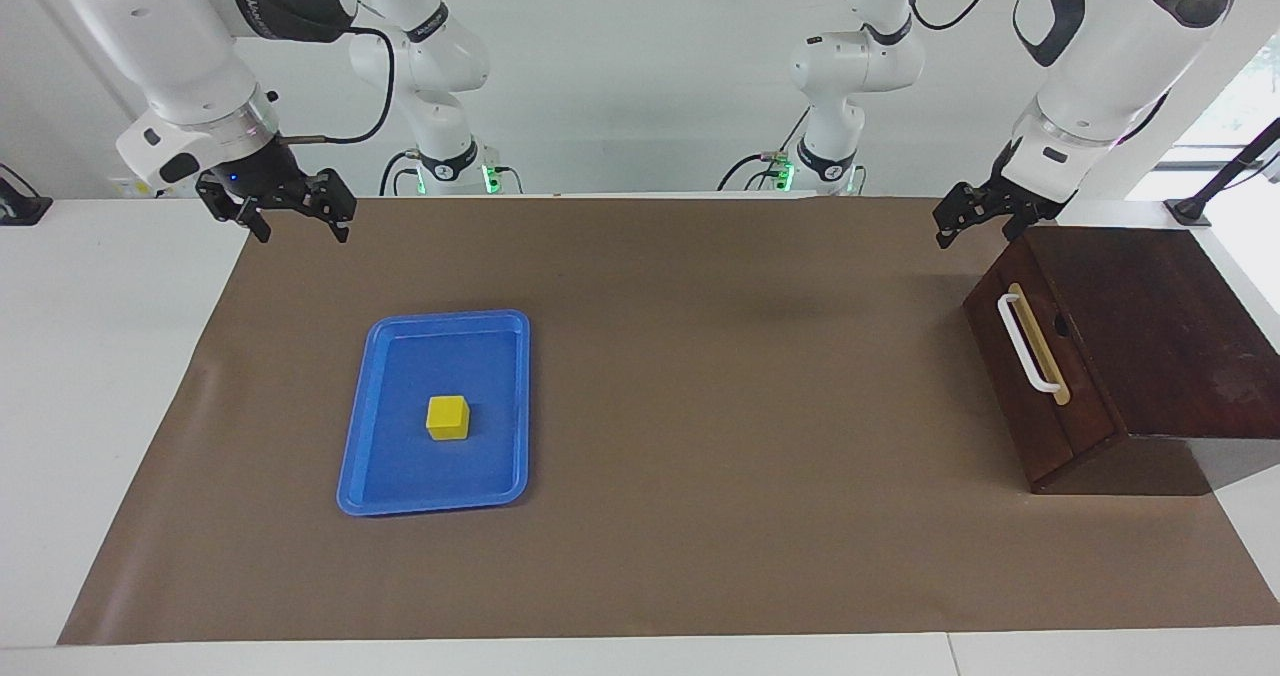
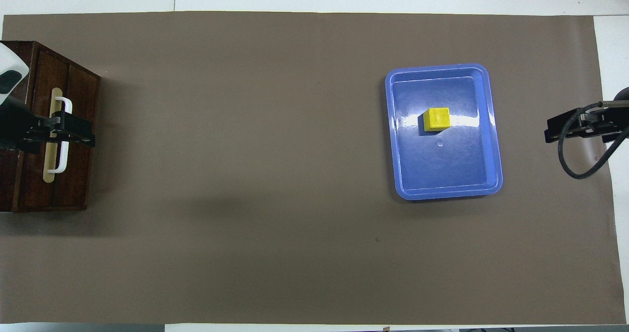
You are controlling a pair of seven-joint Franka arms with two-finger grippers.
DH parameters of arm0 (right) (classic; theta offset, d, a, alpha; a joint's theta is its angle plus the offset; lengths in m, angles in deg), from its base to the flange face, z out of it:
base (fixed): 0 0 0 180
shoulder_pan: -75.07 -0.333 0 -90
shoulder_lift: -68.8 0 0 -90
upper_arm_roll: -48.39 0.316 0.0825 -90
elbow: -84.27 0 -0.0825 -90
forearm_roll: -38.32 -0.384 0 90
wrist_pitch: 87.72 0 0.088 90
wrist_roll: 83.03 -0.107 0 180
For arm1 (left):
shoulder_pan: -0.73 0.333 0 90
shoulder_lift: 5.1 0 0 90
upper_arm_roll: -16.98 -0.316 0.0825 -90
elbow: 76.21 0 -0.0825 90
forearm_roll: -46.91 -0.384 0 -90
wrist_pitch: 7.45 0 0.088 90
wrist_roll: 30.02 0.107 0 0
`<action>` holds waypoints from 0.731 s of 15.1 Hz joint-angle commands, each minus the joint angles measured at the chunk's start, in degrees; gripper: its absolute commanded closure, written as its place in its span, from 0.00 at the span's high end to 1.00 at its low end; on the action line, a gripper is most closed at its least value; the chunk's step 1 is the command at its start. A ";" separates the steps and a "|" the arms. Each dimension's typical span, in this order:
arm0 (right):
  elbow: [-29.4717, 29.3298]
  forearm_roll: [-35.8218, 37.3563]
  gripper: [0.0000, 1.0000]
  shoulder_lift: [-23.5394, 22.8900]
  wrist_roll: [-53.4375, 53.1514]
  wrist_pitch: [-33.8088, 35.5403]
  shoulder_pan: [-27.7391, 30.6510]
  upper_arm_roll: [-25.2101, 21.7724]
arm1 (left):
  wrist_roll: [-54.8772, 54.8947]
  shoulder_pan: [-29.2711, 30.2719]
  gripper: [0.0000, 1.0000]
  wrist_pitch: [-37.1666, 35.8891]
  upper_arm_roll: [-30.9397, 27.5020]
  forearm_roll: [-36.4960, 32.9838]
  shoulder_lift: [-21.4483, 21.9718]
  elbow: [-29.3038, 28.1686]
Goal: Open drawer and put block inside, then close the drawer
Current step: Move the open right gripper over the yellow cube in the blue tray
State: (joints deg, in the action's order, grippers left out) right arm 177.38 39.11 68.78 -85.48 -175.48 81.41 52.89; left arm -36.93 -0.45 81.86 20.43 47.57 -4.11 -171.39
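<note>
Both claws wide and empty: left gripper (image 1: 968,224) above the shut dark wooden drawer (image 1: 1035,371), right gripper (image 1: 295,218) waiting off the small yellow cube block (image 1: 447,417); a hook missing the white bar handle (image 1: 1027,344) would likely shove the box.

The white table (image 1: 110,376) is covered almost edge to edge by a brown mat (image 1: 700,406). A blue tray (image 1: 370,456) lies flat on the mat toward the right arm's end. A dark wooden box (image 1: 1150,336) stands at the left arm's end, apparently overhanging the mat's edge slightly.
</note>
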 commanded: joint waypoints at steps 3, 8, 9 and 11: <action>4.44 -7.98 1.00 -1.63 -18.61 -1.89 1.30 0.08 | 0.05 -0.05 1.00 -0.02 -0.28 0.66 0.68 -0.09; 4.62 -22.21 1.00 -10.60 -41.18 -9.77 3.94 -0.28 | 0.05 -0.05 1.00 -0.19 -0.28 0.66 0.77 -0.09; 5.58 -23.89 1.00 -11.74 -45.32 -13.11 3.94 -0.19 | 0.05 -0.05 1.00 -0.28 -0.28 0.66 0.77 -0.09; 6.55 -29.76 1.00 -14.46 -51.14 -16.56 4.20 -0.27 | 0.05 -0.05 1.00 -0.19 -0.28 0.66 0.77 -0.09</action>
State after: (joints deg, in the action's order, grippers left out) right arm 182.99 14.73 56.30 -130.41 -189.25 84.72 52.19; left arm -36.93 -0.45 81.85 20.43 47.57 -4.11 -171.39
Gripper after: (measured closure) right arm 0.000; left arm 0.000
